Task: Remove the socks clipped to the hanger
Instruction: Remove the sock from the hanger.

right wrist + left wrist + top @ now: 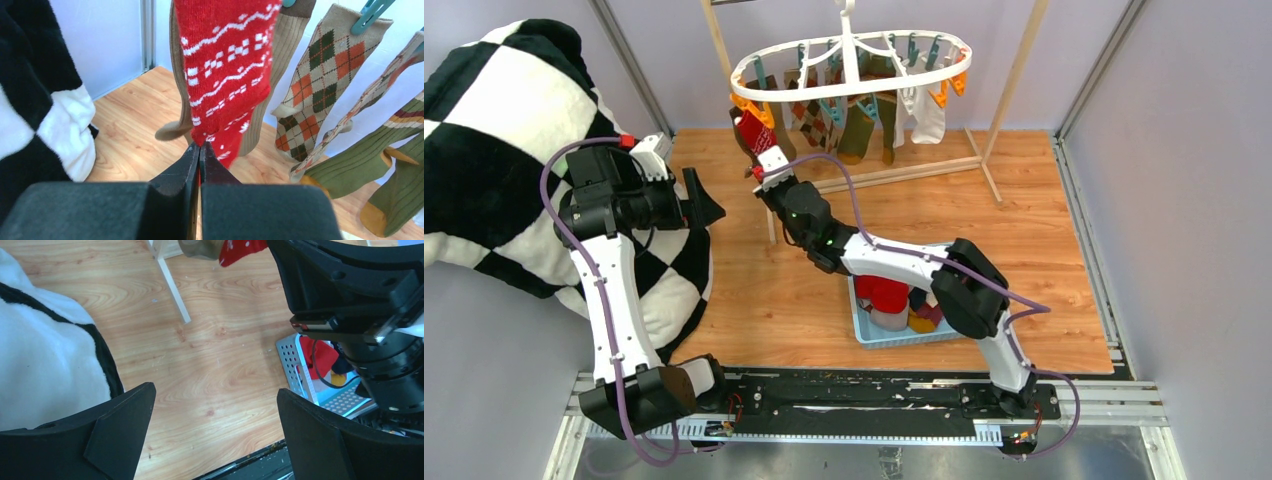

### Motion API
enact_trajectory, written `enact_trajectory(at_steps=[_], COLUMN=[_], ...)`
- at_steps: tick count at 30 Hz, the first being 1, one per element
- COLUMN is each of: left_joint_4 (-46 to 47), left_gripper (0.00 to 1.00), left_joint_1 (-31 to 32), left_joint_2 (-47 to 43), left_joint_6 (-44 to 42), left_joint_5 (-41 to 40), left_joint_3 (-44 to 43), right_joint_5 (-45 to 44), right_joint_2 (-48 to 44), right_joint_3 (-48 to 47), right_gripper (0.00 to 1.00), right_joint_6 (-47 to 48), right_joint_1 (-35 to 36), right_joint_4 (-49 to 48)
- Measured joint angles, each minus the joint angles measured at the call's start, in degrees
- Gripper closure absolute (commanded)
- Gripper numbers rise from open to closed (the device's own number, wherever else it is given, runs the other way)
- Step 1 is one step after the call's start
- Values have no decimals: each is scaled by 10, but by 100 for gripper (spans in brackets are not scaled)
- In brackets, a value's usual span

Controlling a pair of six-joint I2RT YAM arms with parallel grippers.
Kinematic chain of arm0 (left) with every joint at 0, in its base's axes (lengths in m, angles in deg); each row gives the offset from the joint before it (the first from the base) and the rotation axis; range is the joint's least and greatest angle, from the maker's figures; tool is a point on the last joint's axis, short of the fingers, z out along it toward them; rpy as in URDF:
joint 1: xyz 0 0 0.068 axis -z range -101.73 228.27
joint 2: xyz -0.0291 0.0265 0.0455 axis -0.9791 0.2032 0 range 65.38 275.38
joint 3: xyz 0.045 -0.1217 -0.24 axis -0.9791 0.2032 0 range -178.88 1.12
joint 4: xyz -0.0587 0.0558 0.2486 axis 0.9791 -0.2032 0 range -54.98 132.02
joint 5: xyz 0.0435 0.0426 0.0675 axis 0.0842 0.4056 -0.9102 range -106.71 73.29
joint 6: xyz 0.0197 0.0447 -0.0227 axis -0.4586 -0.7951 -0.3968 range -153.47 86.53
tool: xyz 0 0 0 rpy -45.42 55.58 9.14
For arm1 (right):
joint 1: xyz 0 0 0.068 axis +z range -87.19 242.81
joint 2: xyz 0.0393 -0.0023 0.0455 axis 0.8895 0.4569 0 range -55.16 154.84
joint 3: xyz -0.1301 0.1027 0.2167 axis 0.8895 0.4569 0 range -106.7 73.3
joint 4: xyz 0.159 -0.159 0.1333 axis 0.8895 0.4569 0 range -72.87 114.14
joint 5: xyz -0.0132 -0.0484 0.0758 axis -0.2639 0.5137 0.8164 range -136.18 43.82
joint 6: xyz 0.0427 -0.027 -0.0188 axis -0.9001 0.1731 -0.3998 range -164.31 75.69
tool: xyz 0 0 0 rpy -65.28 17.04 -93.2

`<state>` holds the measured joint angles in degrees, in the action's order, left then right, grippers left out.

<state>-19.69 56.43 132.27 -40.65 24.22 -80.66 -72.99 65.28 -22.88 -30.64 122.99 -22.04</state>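
1. Okay, top view first. The hanger (959,52) hangs at the far end of the surface (1024,250), and the red sock (754,122) is on its left end. The right jaws (759,150) are right at that sock's lower end. The left jaws (704,205) sit well apart, over by the checked blanket (494,120), so the right arm is clearly the nearer one.
2. Left wrist: the left jaws (215,410) are spread wide with nothing between them, just bare wood underneath. The red sock (237,250) only peeks in at the top edge.
3. Right wrist: the right jaws (200,150) are pressed together on the bottom edge of the red sock (225,65). I can't tell how much fabric they've actually caught. The sock's long axis runs straight up from the jaws toward the hanger, so I'd guess the pull wants to go straight down along it. The argyle sock (320,85) hangs off to the right.
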Motion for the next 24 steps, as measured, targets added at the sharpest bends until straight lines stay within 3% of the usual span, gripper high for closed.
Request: enact_trajectory(at_steps=[13,24], left_joint_4=[-18,-25], left_gripper=[9,9], left_joint_1=[-2,8], left_joint_2=[-20,-57], left_joint_6=[-30,-36], left_joint_5=[79,210], left_joint_3=[24,27], right_joint_5=[126,440], right_joint_2=[-238,-316], right_joint_3=[185,270], right_gripper=[100,100], right_joint_6=[-113,-324], right_joint_1=[-6,-65], right_joint_4=[-1,1])
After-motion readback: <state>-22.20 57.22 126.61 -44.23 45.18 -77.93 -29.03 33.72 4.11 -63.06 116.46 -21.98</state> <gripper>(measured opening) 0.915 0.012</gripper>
